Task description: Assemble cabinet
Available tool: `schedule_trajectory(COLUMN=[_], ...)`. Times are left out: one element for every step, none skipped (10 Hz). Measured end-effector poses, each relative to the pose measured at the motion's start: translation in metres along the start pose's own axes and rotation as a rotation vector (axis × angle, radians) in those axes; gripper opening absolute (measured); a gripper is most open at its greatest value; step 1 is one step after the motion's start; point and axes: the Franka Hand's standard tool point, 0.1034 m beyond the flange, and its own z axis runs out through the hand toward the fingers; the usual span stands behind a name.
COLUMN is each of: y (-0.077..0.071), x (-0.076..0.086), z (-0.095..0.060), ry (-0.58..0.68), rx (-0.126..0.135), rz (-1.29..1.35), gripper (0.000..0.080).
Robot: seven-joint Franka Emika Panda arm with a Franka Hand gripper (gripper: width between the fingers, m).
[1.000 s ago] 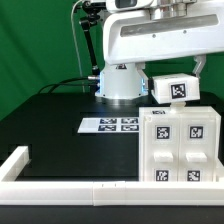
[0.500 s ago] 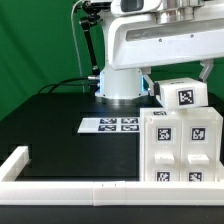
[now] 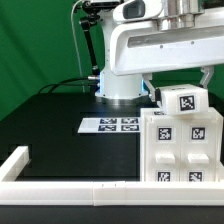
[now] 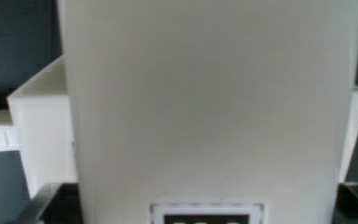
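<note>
The cabinet (image 3: 182, 148) is a white box with two tagged doors, standing at the exterior view's right front. My gripper (image 3: 182, 87) is shut on a white tagged block (image 3: 184, 100) and holds it just above the cabinet's top. Part of the gripper shows under the arm's white body. In the wrist view the block's white face (image 4: 208, 100) fills the picture, with a tag (image 4: 206, 213) at its edge, and the cabinet's white top (image 4: 39, 120) shows behind it. My fingers show at its bottom corners.
The marker board (image 3: 110, 125) lies flat on the black table, to the exterior view's left of the cabinet. A long low white border rail (image 3: 60, 186) runs along the front and turns up at the left. The arm's base (image 3: 118, 85) stands behind.
The held block has moved toward the exterior view's right and slightly down, coming closer over the cabinet's top. The cabinet and the marker board have not moved.
</note>
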Motion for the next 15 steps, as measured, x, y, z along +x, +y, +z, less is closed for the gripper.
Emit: schedule_trajectory(y=[0.0000,-0.0001,0.0000,0.0000,-0.0001,-0.0001,-0.0001,-0.0002,-0.0004,-0.0007,-0.0011,-0.0021,-0.0033,-0.0034,-0.0040], x=[0.0003,0.0006,0.0006,0.0006,0.0006,0.0006,0.0006,0.0006,0.0006,0.0005,0.0003,-0.0017,-0.0046,-0.0056,-0.0058], z=[-0.0001,-0.0003,-0.0003,-0.0003,-0.0003,-0.0003,-0.0003,-0.0003,-0.0002,-0.0002,-0.0001,-0.0002,0.0000,0.0000,0.0000], ry=[0.002,0.003,0.003,0.003,0.003,0.003,0.003,0.003,0.003,0.003,0.003,0.010,0.019,0.026,0.024], rx=[0.000,0.000,0.000,0.000,0.000,0.000,0.000,0.001,0.002,0.002,0.002,0.004,0.007,0.009,0.017], rz=[0.000,0.000,0.000,0.000,0.015,0.029,0.028,0.042,0.116,0.202,0.276,0.388,0.542,0.670,0.811], gripper=[0.0560,0.0560,0.0560,0.0560,0.0560,0.0560,0.0560,0.0560,0.0560,0.0560,0.0560,0.0560,0.0560,0.0560,0.0560])
